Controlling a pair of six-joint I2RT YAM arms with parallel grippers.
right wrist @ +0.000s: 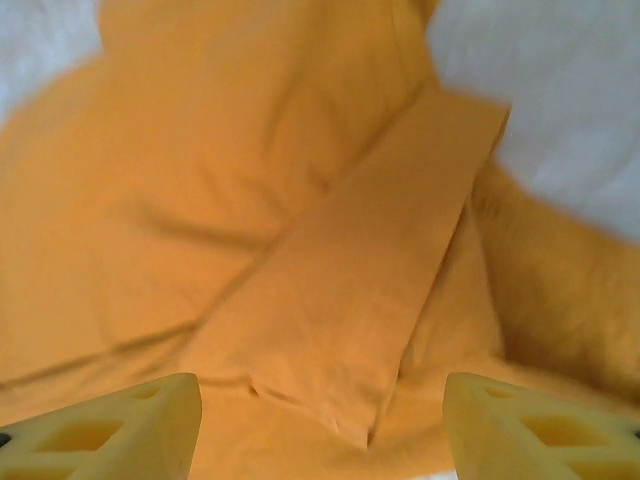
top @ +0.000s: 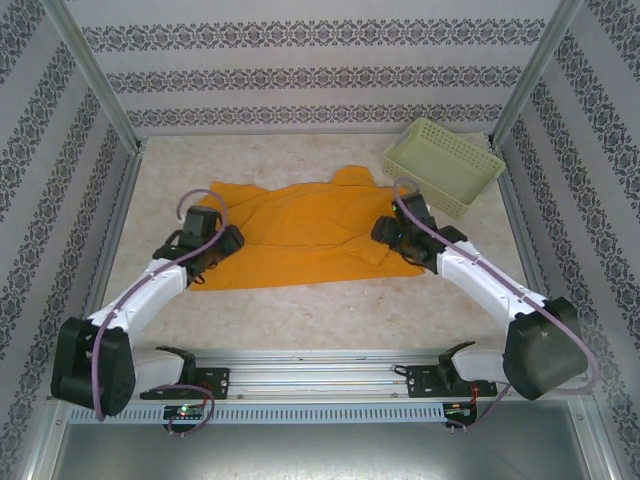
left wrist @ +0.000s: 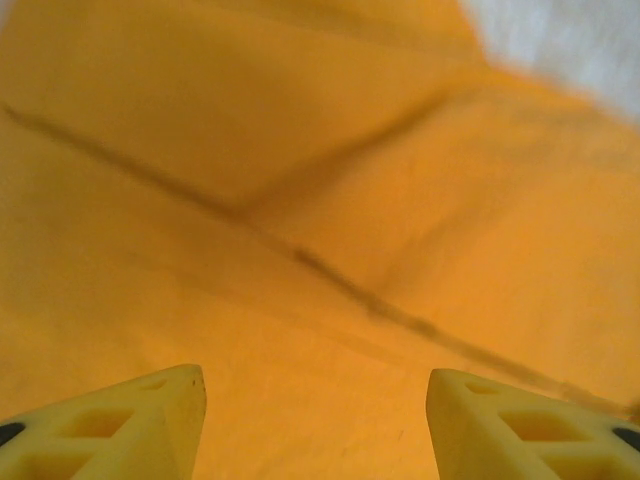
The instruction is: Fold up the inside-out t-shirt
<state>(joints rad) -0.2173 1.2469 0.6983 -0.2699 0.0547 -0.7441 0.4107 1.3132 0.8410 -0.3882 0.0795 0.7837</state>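
Note:
The inside-out t-shirt (top: 300, 235) lies spread on the table, plain orange-yellow, with no print visible. My left gripper (top: 222, 245) hovers over its left edge; in the left wrist view its yellow fingers (left wrist: 130, 420) stand apart above flat cloth (left wrist: 300, 200) crossed by a dark seam, with nothing between them. My right gripper (top: 385, 232) sits over the shirt's right side. In the right wrist view its fingers (right wrist: 540, 425) are spread wide over a folded-in sleeve (right wrist: 360, 290), with nothing gripped.
A pale green lattice basket (top: 443, 165) stands at the back right, close to the right arm. Metal frame posts and patterned walls enclose the table (top: 330, 320). Bare tabletop lies in front of the shirt.

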